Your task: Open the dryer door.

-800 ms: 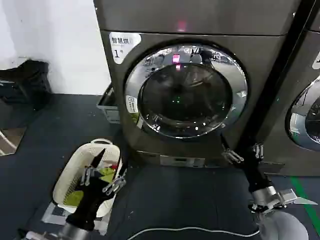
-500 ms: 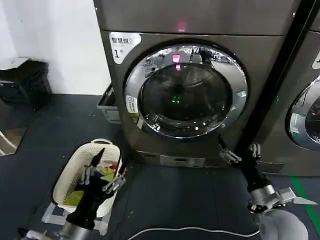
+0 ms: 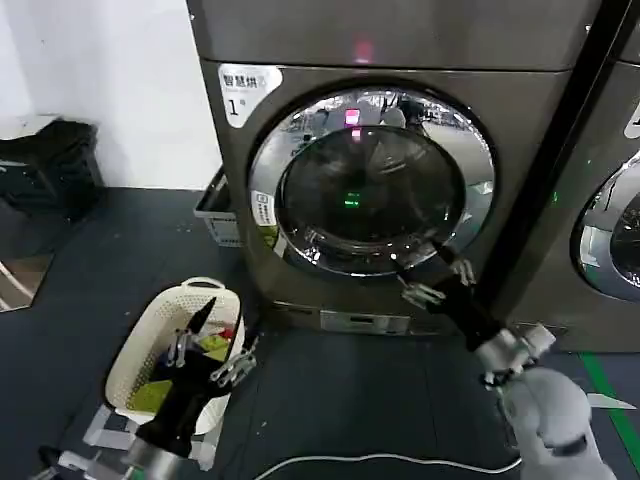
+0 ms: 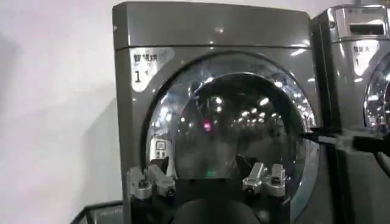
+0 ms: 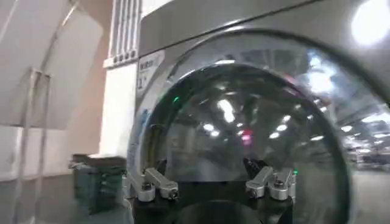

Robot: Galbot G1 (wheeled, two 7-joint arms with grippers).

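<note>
The dryer door (image 3: 370, 180) is a round chrome-rimmed porthole with dark glass, closed on the grey machine marked by a white "1" sticker (image 3: 245, 90). My right gripper (image 3: 425, 265) is open at the door's lower right rim, fingertips close to the chrome; touching or not, I cannot tell. In the right wrist view the door (image 5: 244, 115) looms just beyond the open right gripper (image 5: 207, 170). My left gripper (image 3: 215, 335) hangs open and empty above a basket, low on the left. In the left wrist view the door (image 4: 231, 128) stands farther off behind the open left gripper (image 4: 206, 173).
A cream laundry basket (image 3: 140, 345) with green and red cloth sits on the dark floor. A neighbouring machine's chrome door (image 3: 610, 240) is at the right. A grey tray (image 3: 215, 210) lies beside the dryer, a black bag (image 3: 50, 160) by the wall, a white cable (image 3: 380, 460) in front.
My right gripper has risen and swung left, from low beside the dryer's right corner up to the door's lower right rim. The left gripper has stayed over the basket.
</note>
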